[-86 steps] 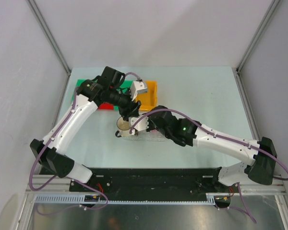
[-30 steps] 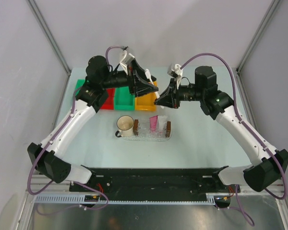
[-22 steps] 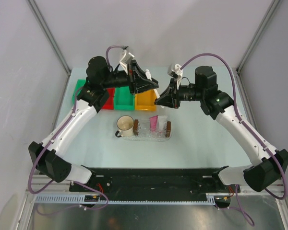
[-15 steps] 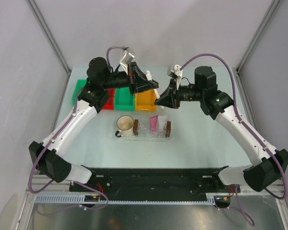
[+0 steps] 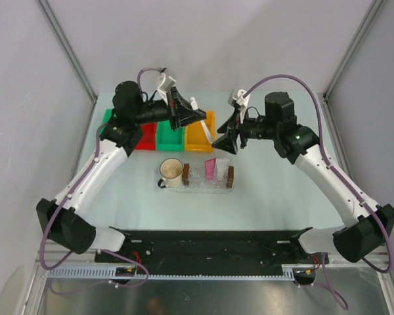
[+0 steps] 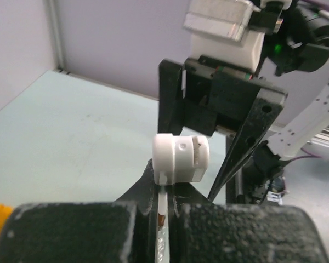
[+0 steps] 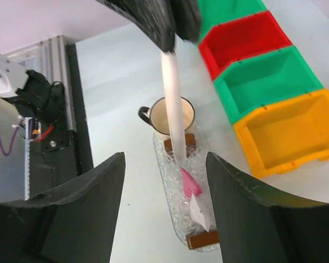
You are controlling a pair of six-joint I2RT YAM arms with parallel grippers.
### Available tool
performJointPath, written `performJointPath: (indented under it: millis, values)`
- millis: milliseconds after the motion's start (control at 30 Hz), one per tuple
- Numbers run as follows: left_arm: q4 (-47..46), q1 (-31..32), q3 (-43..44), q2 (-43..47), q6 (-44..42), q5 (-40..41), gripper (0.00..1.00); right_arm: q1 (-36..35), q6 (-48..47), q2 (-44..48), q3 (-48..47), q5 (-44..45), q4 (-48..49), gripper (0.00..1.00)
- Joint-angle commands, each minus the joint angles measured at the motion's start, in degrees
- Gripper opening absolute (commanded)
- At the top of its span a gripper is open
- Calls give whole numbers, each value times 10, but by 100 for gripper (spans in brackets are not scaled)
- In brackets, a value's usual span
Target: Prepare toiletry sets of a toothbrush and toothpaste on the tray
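Note:
My left gripper (image 5: 197,115) is shut on a slim white toothbrush (image 7: 172,104), pinching its thin handle (image 6: 162,201) just below a white round end piece. The brush hangs in the air above the orange bin (image 5: 201,134) and the tray. My right gripper (image 5: 224,143) faces it from the right, open, its fingers (image 7: 82,213) apart on either side of the brush's free end without touching it. Below, the clear tray (image 7: 178,189) with a brown block at each end holds a pink toothpaste (image 7: 191,185), also seen from above (image 5: 211,168), next to a white tube (image 7: 200,211).
A cream mug (image 5: 171,172) stands against the tray's left end. Red (image 5: 144,134), green (image 5: 171,133) and orange bins line up behind the tray. Metal frame posts rise at the table's far corners.
My left gripper shut on the toothbrush, then my right gripper opened and let it go. The left arm has drawn back slightly to the left with the brush.

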State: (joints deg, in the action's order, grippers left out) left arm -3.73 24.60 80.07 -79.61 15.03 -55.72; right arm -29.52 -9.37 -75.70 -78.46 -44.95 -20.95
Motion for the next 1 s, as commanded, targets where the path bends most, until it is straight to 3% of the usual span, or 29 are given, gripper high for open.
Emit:
performJointPath:
  millis: [0,100,367,967]
  values:
    - [51,-33,-35,61,-102,39,0,19,-47,20,-21,56,-37,66]
    - [80,-37,-80,101,-178,89,0,59,-49,20,-20,59,-45,66]
    - [94,-38,-177,126,-245,142,0,176,-32,28,21,29,-11,65]
    - [-25,-22,-278,63,-247,146,0,220,-49,28,86,22,16,65]
